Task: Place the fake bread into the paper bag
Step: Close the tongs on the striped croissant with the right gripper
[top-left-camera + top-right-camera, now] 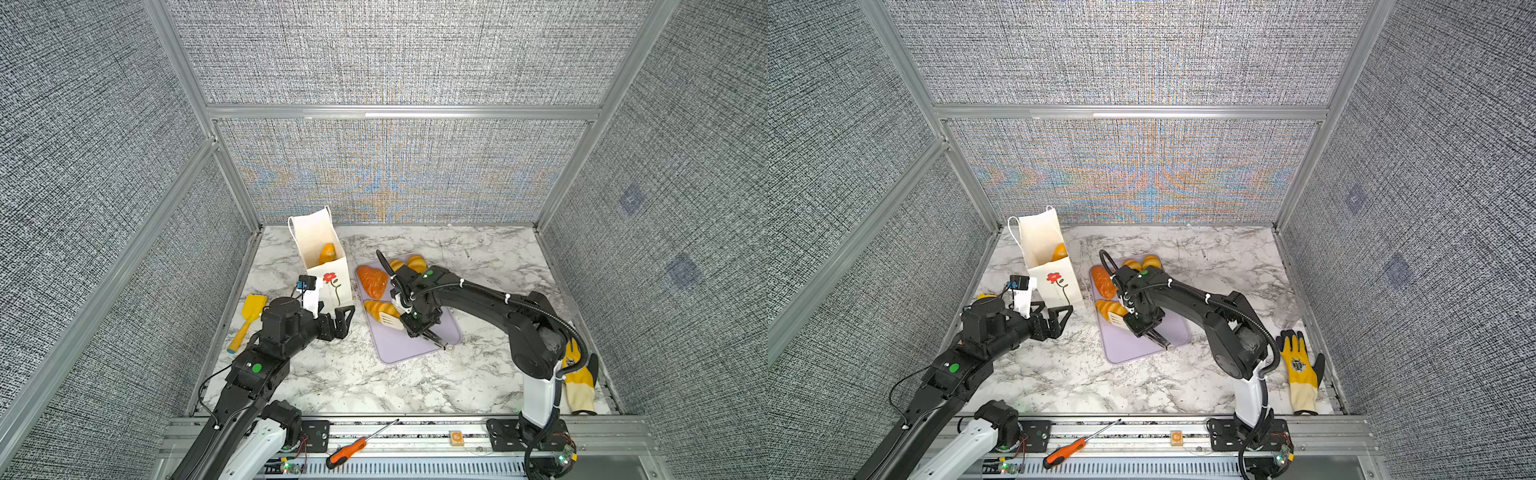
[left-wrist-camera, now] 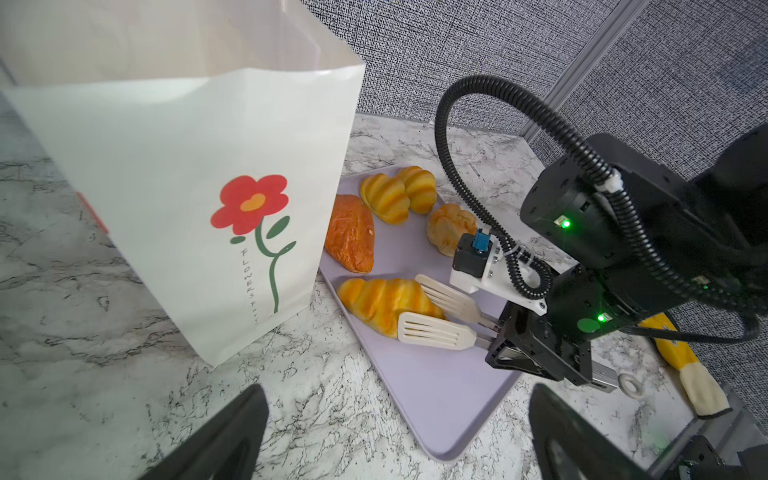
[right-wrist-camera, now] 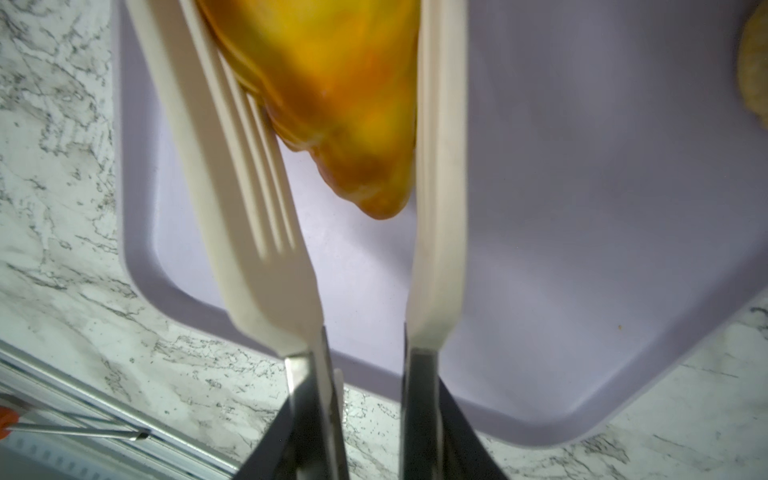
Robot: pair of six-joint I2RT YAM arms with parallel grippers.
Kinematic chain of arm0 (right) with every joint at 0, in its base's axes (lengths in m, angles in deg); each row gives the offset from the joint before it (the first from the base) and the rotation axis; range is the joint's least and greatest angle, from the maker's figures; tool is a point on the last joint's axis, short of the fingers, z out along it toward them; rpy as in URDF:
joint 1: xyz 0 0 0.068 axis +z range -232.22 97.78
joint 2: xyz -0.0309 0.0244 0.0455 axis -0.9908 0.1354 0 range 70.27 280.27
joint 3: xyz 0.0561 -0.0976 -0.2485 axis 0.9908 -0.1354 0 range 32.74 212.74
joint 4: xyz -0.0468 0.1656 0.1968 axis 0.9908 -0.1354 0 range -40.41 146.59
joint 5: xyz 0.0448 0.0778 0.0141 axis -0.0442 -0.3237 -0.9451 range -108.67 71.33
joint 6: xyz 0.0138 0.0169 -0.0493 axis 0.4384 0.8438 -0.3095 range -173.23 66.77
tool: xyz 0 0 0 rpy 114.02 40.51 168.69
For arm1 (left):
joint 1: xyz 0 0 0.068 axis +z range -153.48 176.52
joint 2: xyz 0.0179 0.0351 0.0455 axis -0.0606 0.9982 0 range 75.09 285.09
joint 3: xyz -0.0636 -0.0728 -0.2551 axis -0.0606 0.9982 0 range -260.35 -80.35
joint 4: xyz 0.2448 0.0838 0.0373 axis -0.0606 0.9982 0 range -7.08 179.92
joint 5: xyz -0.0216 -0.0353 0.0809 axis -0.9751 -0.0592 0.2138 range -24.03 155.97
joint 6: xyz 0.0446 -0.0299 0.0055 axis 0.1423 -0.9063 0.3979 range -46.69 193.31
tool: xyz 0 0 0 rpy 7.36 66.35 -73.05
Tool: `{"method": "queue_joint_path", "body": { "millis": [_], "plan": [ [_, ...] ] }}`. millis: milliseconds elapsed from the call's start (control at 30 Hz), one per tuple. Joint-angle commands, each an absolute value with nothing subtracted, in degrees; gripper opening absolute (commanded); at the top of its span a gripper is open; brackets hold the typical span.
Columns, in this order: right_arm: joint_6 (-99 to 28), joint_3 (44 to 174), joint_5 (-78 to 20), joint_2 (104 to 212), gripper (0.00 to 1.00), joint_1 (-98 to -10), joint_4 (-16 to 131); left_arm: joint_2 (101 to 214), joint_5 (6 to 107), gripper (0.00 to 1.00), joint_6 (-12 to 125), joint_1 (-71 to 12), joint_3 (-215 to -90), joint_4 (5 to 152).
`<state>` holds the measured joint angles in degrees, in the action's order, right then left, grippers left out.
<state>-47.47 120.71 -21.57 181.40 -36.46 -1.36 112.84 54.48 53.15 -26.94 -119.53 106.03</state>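
The white paper bag (image 1: 328, 286) (image 1: 1054, 286) (image 2: 187, 187) stands upright and open, with a golden piece of fake bread (image 1: 327, 252) (image 1: 1060, 252) inside. A lavender tray (image 1: 399, 349) (image 1: 1133, 349) (image 2: 436, 395) (image 3: 582, 249) holds more bread. My right gripper (image 1: 409, 324) (image 1: 1138, 326) (image 2: 505, 332) (image 3: 365, 415) is shut on white tongs (image 1: 390, 320) (image 2: 432, 332) (image 3: 249, 187). The tong blades press both sides of a golden croissant (image 1: 379, 308) (image 1: 1109, 308) (image 2: 378, 303) (image 3: 332, 83). My left gripper (image 1: 340, 321) (image 1: 1054, 318) (image 2: 397, 392) hangs open and empty at the bag's front.
A reddish-brown croissant (image 1: 372, 281) (image 2: 349, 232), two striped rolls (image 1: 415, 262) (image 2: 384, 197) and a pale pastry (image 2: 451, 226) also lie on the tray. A yellow spatula (image 1: 249, 316) lies left of the bag. A yellow glove (image 1: 579, 382) sits far right and a screwdriver (image 1: 353, 451) on the front rail.
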Motion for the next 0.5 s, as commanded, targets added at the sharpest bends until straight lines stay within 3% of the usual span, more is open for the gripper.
{"method": "queue_joint_path", "body": {
  "millis": [0, 467],
  "plan": [
    [-49.3, 120.4, -22.4, 180.0, 0.31, -36.7, -3.1, 112.7, 55.7, 0.99, 53.3, -26.9, -120.1, 106.9],
    [-50.0, 115.7, -27.2, 172.8, 0.31, -39.1, 0.2, 111.5, 55.8, 0.99, 53.3, -26.9, -121.0, 106.6]
  ]
}}
